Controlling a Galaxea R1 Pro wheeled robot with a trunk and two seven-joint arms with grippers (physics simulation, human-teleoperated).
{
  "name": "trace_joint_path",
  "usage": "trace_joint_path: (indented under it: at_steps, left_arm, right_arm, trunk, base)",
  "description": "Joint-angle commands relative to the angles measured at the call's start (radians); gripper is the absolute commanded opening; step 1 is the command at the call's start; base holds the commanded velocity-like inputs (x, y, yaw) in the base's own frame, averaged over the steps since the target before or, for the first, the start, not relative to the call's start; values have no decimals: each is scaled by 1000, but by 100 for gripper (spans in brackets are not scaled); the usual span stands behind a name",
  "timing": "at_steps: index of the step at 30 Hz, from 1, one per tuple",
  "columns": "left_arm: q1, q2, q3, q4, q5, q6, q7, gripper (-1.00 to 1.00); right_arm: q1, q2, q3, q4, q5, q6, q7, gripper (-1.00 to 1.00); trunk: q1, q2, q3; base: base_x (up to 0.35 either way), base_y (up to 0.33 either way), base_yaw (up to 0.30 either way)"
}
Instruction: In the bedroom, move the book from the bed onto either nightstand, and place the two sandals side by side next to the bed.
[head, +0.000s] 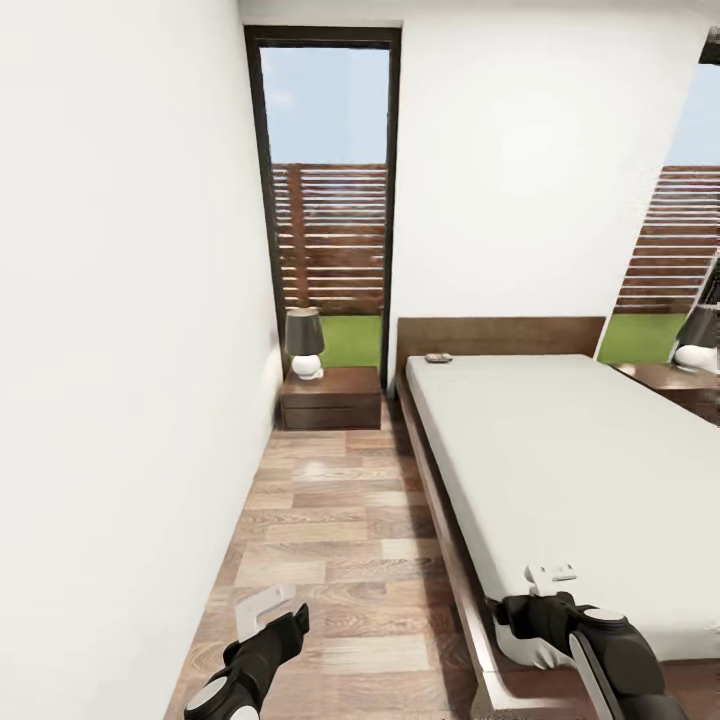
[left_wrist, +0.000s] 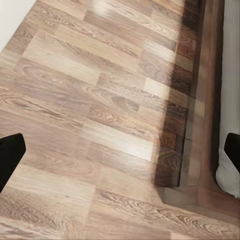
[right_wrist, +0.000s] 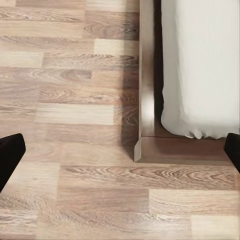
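Note:
The book (head: 438, 357) is a small dark shape lying on the bed (head: 560, 460), close to the wooden headboard (head: 500, 335). A dark brown nightstand (head: 331, 398) stands on the bed's left side against the far wall; a second nightstand (head: 685, 385) shows at the right edge. My left gripper (head: 274, 611) hangs open over the wood floor, low and left of the bed. My right gripper (head: 548, 590) is open above the mattress's near corner (right_wrist: 200, 65). Both wrist views show the fingertips (left_wrist: 10, 155) (right_wrist: 9, 156) spread wide with nothing between them. The sandals are out of view.
A lamp (head: 304, 343) with a dark shade stands on the left nightstand, another lamp (head: 697, 340) on the right one. A white wall (head: 120, 350) runs along the left. The plank-floor aisle (head: 330, 540) runs between wall and bed frame (left_wrist: 200, 125). A tall glass opening (head: 330, 200) is behind.

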Motion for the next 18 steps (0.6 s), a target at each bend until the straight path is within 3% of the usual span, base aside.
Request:
trace_joint_path:
  at_steps: [1, 8, 18]
  left_arm:
    - [0, 0, 0, -2, 9, 2, 8, 100]
    - [0, 1, -1, -1, 8, 3, 8, 100]
    - [0, 1, 0, 1, 7, 3, 8, 100]
  right_arm:
    - [-1, 0, 0, -1, 8, 4, 8, 100]
    - [0, 0, 0, -2, 8, 4, 8, 100]
    - [0, 1, 0, -3, 8, 4, 8, 100]
  trunk:
    - [0, -1, -1]
    - [0, -1, -1]
    - [0, -1, -1]
  base:
    - [7, 1, -133]
    - [77, 36, -86]
    - [225, 116, -26]
